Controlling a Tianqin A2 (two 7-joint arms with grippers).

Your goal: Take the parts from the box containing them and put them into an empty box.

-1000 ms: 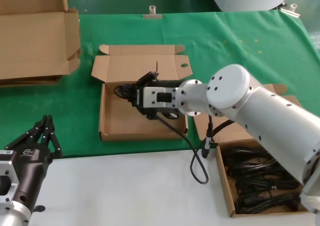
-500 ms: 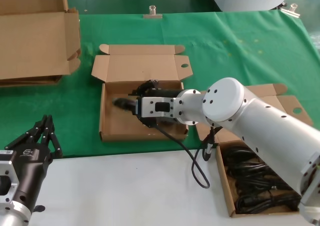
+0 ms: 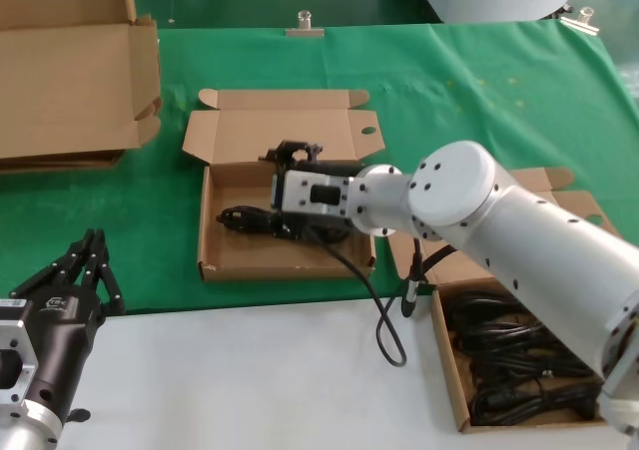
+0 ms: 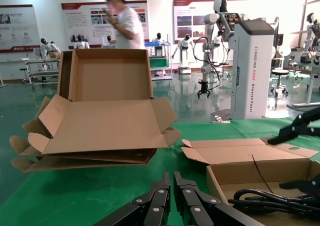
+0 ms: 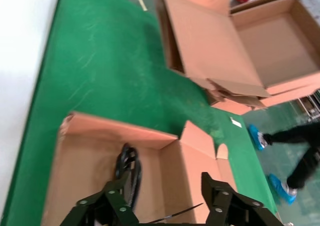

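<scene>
From my head I count two mailer boxes with cords in them: the middle box holds one cord, and my right gripper hangs above it, fingers spread and holding nothing; the right box holds several more cords. My left gripper waits low left. My left wrist reads "Wheeled Robot" on a robot's body. My right wrist shows the cord lying in the box.

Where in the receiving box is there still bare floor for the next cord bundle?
In the receiving box, bare cardboard runs along its front wall, below the cord bundle lying across the middle, and a thinner strip behind it. The right gripper, open, crowds the middle-right. The right gripper's own cable trails over the front-right corner.
</scene>
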